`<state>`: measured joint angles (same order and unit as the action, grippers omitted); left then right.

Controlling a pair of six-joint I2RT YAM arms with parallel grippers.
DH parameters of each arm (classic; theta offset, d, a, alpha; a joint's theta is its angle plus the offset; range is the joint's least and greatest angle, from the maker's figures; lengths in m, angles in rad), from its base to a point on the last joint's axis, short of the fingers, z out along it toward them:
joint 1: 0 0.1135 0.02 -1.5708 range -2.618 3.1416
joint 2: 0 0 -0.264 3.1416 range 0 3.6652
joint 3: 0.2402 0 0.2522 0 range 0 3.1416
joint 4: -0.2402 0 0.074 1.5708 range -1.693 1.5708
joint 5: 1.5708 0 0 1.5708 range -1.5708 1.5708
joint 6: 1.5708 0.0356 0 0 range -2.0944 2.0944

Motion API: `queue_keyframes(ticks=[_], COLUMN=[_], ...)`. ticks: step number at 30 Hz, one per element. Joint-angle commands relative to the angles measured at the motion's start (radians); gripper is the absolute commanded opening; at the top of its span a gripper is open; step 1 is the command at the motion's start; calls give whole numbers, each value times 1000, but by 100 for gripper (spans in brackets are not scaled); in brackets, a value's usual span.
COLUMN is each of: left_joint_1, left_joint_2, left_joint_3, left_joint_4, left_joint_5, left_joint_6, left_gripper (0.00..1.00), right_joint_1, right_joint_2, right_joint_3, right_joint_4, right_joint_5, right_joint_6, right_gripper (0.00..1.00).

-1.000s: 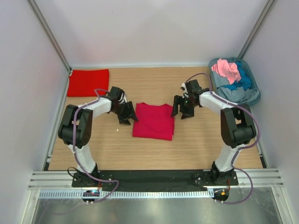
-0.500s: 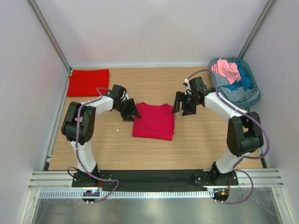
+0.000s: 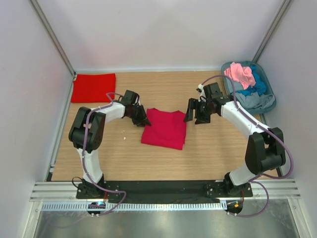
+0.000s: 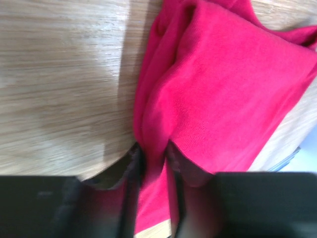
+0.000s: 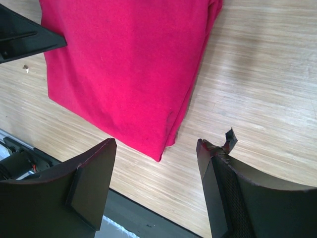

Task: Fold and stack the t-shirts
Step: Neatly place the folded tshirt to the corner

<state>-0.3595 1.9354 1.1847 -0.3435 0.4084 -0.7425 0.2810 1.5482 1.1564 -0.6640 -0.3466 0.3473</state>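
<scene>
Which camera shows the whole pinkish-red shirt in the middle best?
The top external view: the folded crimson shirt shows nearly whole, outline clear. The left wrist view shows much of it, with a bunched edge pinched in the left jaws; the right wrist view shows most of it, cropped at the top.

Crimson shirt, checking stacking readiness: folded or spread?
Folded: the crimson shirt lies as a compact layered rectangle, one edge pinched by the left gripper.

The left gripper [image 3: 142, 119] has slid right to the shirt [image 3: 166, 130] and now pinches its left edge. The shirt has been nudged a little to the right. The right gripper [image 3: 196, 112] has backed off a bit, and its elbow [image 3: 265, 148] has swung out to the right.
</scene>
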Motion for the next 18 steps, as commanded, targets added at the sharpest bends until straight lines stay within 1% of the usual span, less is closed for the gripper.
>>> queue_keyframes(ticks=[1, 2, 3, 5, 6, 7, 8, 10, 11, 15, 18], left_joint_1=[-39, -50, -56, -74, -81, -85, -87, -88, -88, -88, -87], left_joint_2=[48, 47, 40, 31, 30, 31, 36, 54, 57, 66, 73], left_joint_3=[12, 25, 38, 96, 125, 180, 214, 274, 330, 427, 496], left_joint_4=[1, -8, -29, -64, -124, -156, -222, -288, -345, -428, -479], left_joint_5=[-123, -132, -140, -175, -221, -247, -267, -331, -351, -465, -520], left_joint_6=[6, 6, 6, 14, 20, 23, 31, 40, 52, 92, 129], left_gripper=[22, 17, 7, 0, 0, 0, 0, 0, 0, 0, 0], right_joint_1=[-2, -2, -3, -3, 0, -2, -2, -2, -2, 0, 4], right_joint_2=[-57, -60, -63, -68, -69, -72, -73, -74, -77, -80, -97], right_joint_3=[-9, -11, -12, -17, -17, -17, -15, -12, -11, -9, 2], right_joint_4=[-16, -17, -20, -17, -16, -16, -13, -13, -14, -23, -49], right_joint_5=[-8, -8, -8, -12, -14, -15, -17, -14, -11, 0, 1], right_joint_6=[2, 2, 2, 7, 10, 12, 16, 22, 27, 51, 76], right_gripper=[73, 73, 73, 73, 73, 73, 73, 73, 73, 73, 73])
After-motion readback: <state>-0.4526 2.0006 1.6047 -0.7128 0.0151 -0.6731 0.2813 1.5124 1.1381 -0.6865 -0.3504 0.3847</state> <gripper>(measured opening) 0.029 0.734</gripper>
